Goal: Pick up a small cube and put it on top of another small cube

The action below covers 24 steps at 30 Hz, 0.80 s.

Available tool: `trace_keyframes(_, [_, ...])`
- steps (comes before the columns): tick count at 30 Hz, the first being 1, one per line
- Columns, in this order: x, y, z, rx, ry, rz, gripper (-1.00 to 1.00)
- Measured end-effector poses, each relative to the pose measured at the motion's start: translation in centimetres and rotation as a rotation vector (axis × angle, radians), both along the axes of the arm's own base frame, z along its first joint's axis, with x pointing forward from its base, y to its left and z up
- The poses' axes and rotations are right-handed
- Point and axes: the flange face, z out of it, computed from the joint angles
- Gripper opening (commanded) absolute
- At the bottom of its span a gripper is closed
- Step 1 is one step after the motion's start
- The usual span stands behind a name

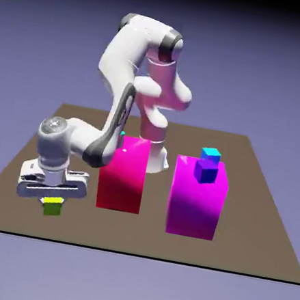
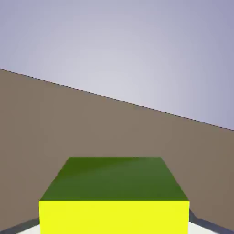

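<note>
While gripping the yellow cube (image 1: 52, 208), the claw (image 1: 52, 199) sits low.

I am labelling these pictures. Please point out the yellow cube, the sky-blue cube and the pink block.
yellow cube (image 1: 51, 208): exterior view, its front face.
sky-blue cube (image 1: 211, 154): exterior view, its top face.
pink block (image 1: 122, 176): exterior view, its front face.

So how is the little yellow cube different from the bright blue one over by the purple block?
The yellow cube lies low at the table near the exterior view's left, while the sky-blue cube shows high up by the top of the tall magenta block. The gripper is shut on the yellow cube; nothing grips the sky-blue cube. A dark blue cube sits right by the sky-blue cube; the yellow cube has no neighbour. Both look equally small.
</note>
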Motion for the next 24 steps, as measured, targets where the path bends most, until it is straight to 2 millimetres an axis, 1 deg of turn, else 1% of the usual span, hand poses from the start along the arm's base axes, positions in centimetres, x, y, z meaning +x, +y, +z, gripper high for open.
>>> trace_keyframes(2, [0.9,4.9,2.8,0.022,-0.007,0.134,-1.0])
trace_keyframes(4, [1.2,9.8,5.6,0.039,-0.013,0.269,-1.0])
trace_keyframes(6, [0.9,14.6,8.4,0.048,-0.018,0.406,-1.0])
trace_keyframes(8, [0.0,20.3,11.1,0.052,-0.021,0.561,-1.0])
trace_keyframes(10, [-1.4,24.2,13.8,0.048,-0.023,0.689,-1.0])
trace_keyframes(12, [-3.4,28.6,16.4,0.038,-0.024,0.83,-1.0])
trace_keyframes(13, [-4.5,30.2,17.7,0.03,-0.025,0.889,-1.0])
trace_keyframes(15, [-7.0,33.5,20.1,0.009,-0.025,1.014,-1.0])
trace_keyframes(18, [-11.6,38.2,23.4,-0.035,-0.022,1.207,-1.0])
trace_keyframes(19, [-12.6,39.0,23.9,-0.046,-0.022,1.243,-1.0])
trace_keyframes(20, [-12.6,39.0,23.9,-0.046,-0.022,1.243,-1.0])
trace_keyframes(24, [-12.5,38.5,17.4,-0.046,-0.02,1.242,-1.0])
